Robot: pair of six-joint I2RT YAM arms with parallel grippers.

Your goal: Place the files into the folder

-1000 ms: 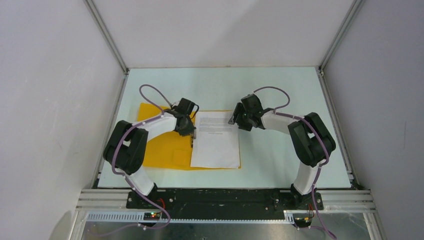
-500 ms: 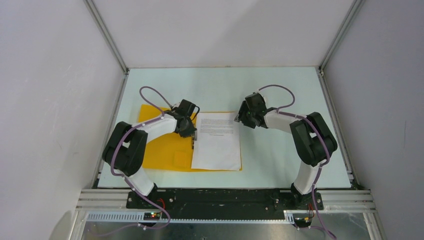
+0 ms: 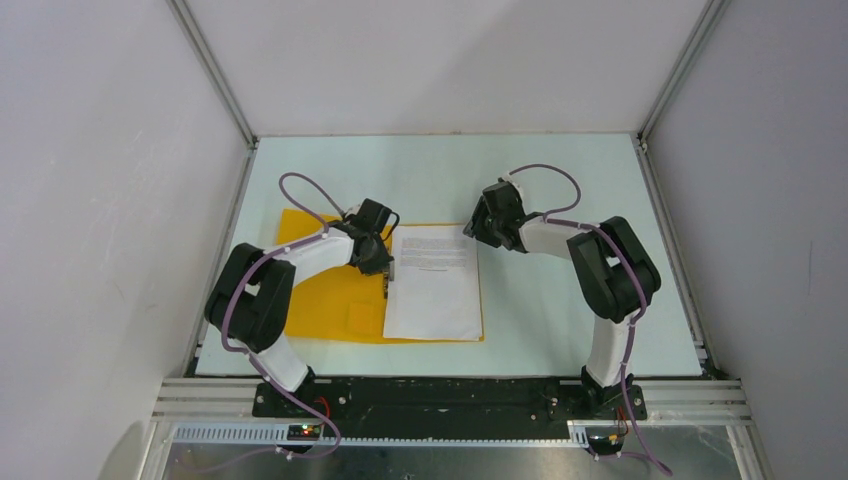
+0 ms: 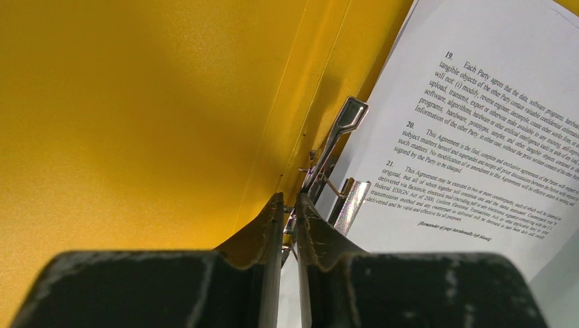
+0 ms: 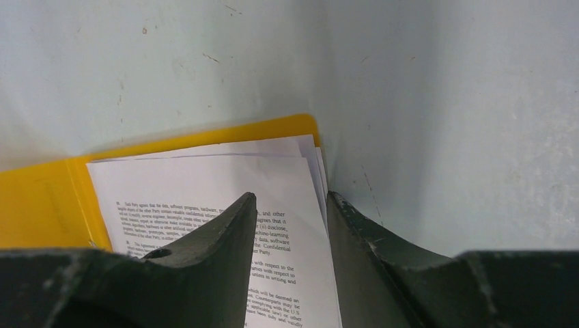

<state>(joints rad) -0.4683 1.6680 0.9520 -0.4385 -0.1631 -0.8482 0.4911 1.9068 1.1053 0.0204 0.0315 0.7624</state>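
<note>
The files lie on the open folder's right half, long axis near-far. Right end effector, approx half open, gripping nothing, straddles their far-right corner; stack runs left/nearer from it. Left end effector, nearly closed, pinches the metal clip at the spine, beside their left edge. We reckon next: slide sheets left twd clip.

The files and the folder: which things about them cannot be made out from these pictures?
- Top external: the print on the files is too small to read; the left arm hides part of the folder.
- Left wrist: the foot of the metal clip is hidden by the left gripper.
- Right wrist: the right gripper covers the lower part of the files, so their count is unclear.
</note>
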